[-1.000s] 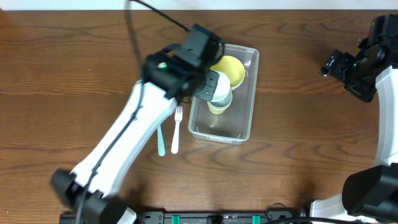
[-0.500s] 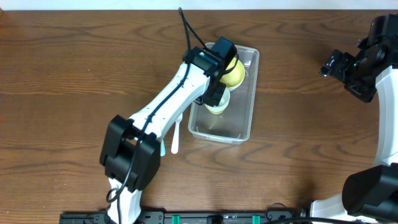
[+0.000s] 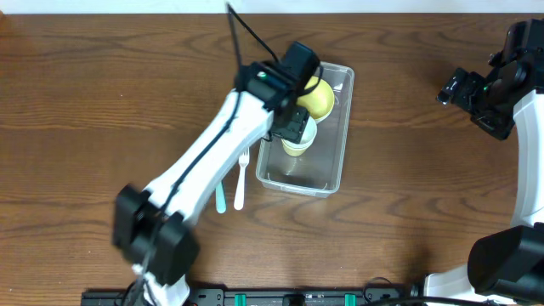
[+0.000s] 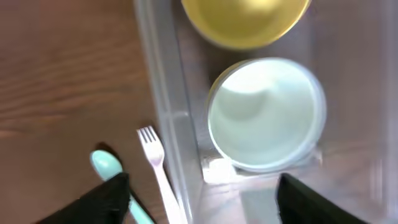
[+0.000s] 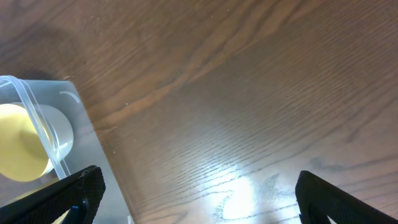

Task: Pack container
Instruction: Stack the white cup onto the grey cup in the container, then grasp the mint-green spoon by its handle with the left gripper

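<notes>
The clear container lies at mid-table. Inside it are a yellow bowl at the far end and a white cup nested in a yellow cup. My left gripper hovers open over the container's left side, just above the cup and holding nothing. In the left wrist view the white cup stands free below the yellow bowl, beside the container's wall, and the left gripper straddles that wall. My right gripper is open, far right, away from everything.
A white fork and a teal spoon lie on the wood just left of the container. The right wrist view shows the container's corner, the yellow bowl and bare wooden table under the right gripper.
My left gripper was shut on the white cup over the container; it has opened and the cup now rests in the yellow cup. The right arm has not moved.
</notes>
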You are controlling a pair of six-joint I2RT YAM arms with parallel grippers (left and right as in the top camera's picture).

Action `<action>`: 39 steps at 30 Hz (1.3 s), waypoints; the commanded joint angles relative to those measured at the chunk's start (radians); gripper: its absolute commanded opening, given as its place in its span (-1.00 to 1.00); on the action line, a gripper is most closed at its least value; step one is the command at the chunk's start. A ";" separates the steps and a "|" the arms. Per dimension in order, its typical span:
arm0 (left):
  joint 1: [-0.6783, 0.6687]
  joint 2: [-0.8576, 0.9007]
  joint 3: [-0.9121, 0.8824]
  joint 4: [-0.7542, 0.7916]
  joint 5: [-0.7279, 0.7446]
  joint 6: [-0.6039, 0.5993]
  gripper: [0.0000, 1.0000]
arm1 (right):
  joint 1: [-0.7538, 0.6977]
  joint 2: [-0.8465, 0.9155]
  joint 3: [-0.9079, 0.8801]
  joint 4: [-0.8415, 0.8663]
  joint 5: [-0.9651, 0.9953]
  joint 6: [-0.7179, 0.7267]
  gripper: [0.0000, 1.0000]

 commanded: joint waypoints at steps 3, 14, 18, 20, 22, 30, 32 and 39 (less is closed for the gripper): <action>0.064 -0.122 0.029 -0.081 -0.072 -0.013 0.59 | -0.006 0.004 0.001 -0.001 0.003 -0.001 0.98; 0.320 -0.108 -0.266 -0.105 0.002 -0.041 0.60 | -0.006 0.004 0.001 -0.001 0.003 -0.001 0.98; 0.363 -0.108 -0.455 0.047 0.054 -0.011 0.59 | -0.006 0.004 0.001 -0.001 0.003 -0.001 0.98; 0.373 -0.108 -0.527 0.108 0.052 0.002 0.52 | -0.006 0.004 0.001 -0.001 0.004 -0.001 0.98; 0.375 -0.108 -0.591 0.161 0.052 0.008 0.35 | -0.006 0.004 0.001 -0.001 0.003 -0.001 0.98; 0.372 -0.108 -0.784 0.346 0.070 0.008 0.33 | -0.006 0.004 0.001 -0.001 0.003 -0.001 0.99; 0.372 -0.108 -0.806 0.375 0.083 0.008 0.33 | -0.006 0.004 0.001 -0.001 0.003 -0.001 0.98; 0.372 -0.108 -0.875 0.478 0.119 -0.035 0.25 | -0.006 0.004 0.001 -0.001 0.003 -0.001 0.98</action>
